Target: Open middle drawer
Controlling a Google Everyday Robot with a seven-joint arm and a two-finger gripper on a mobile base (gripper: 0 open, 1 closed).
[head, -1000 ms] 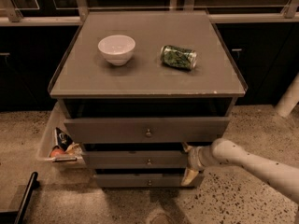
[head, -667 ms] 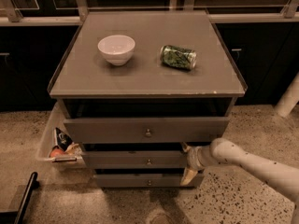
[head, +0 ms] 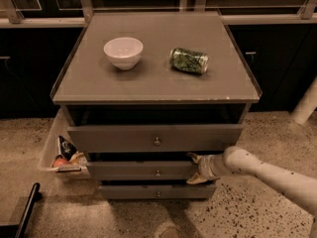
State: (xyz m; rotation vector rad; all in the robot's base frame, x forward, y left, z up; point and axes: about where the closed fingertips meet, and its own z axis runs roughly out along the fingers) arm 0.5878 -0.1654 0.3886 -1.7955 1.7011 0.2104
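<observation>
The middle drawer (head: 138, 170) is the grey-brown front second from the top, with a small round knob (head: 157, 172). It stands out a little from the cabinet, less far than the top drawer (head: 124, 138) above it. My gripper (head: 194, 168) is at the right end of the middle drawer's front, and the white arm reaches in from the lower right. The gripper spans the height of that front's end. The bottom drawer (head: 133, 191) sits just below.
On the cabinet top (head: 158, 83) stand a white bowl (head: 123, 52) and a green can (head: 188, 60) lying on its side. A bin (head: 49, 148) with snack bags hangs on the cabinet's left side. A black bar (head: 25, 212) lies at the lower left. A white post (head: 304, 105) stands at the right.
</observation>
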